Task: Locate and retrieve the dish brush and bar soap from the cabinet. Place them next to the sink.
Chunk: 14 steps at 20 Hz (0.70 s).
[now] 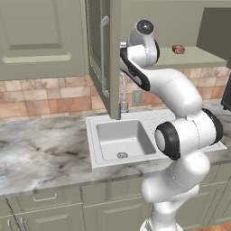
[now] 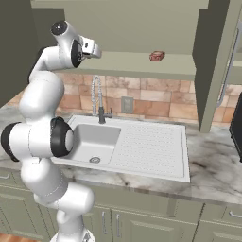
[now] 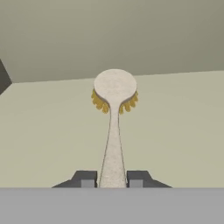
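The dish brush (image 3: 114,94) lies on the pale shelf of the cabinet (image 2: 142,64), its round head with yellow bristles pointing away from me. Its thin pale handle runs back between my gripper's (image 3: 112,178) two dark tips, which press on it from both sides. In the right base view my gripper (image 2: 97,51) reaches in at the shelf's left end. The bar soap (image 2: 157,56), a small reddish block, sits further right on the same shelf (image 1: 198,58), also seen as the bar soap (image 1: 178,49). The white sink (image 2: 142,160) lies below on the counter.
The open cabinet door (image 1: 112,67) with its silver bar handle hangs just left of my arm. A chrome spring-neck faucet (image 2: 98,101) stands behind the basin (image 1: 108,155). Marble counter (image 1: 40,153) stretches left of the sink. A dark appliance (image 2: 236,130) sits at the right edge.
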{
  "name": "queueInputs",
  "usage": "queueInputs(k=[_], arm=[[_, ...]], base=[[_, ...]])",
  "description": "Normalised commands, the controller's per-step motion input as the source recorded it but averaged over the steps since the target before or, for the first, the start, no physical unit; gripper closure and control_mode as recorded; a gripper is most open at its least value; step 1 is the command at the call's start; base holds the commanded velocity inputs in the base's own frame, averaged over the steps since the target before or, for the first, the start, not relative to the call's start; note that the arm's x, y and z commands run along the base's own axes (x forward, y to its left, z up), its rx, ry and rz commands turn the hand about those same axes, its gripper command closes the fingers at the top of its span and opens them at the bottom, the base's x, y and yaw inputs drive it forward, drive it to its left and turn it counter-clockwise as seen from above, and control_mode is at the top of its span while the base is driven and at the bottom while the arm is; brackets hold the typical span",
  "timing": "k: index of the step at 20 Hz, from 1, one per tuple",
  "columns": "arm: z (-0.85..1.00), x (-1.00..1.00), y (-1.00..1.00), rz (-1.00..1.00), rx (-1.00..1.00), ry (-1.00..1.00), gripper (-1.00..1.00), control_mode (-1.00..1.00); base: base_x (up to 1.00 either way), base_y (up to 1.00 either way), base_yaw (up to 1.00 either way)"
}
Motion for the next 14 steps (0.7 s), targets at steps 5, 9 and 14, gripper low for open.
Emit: queueInputs(k=[5,9,14], arm=[[0.04,-0.53,-0.02,0.0,0.02,-0.02,1.0,-1.0],[0.0,-0.74,-0.06,0.0,0.0,-0.01,1.0,-1.0],[0.0,-0.88,-0.09,0.0,0.0,-0.03,1.0,-1.0]], base=[[0.0,0.0,0.0],[0.0,0.0,0.0],[0.0,0.0,0.0]])
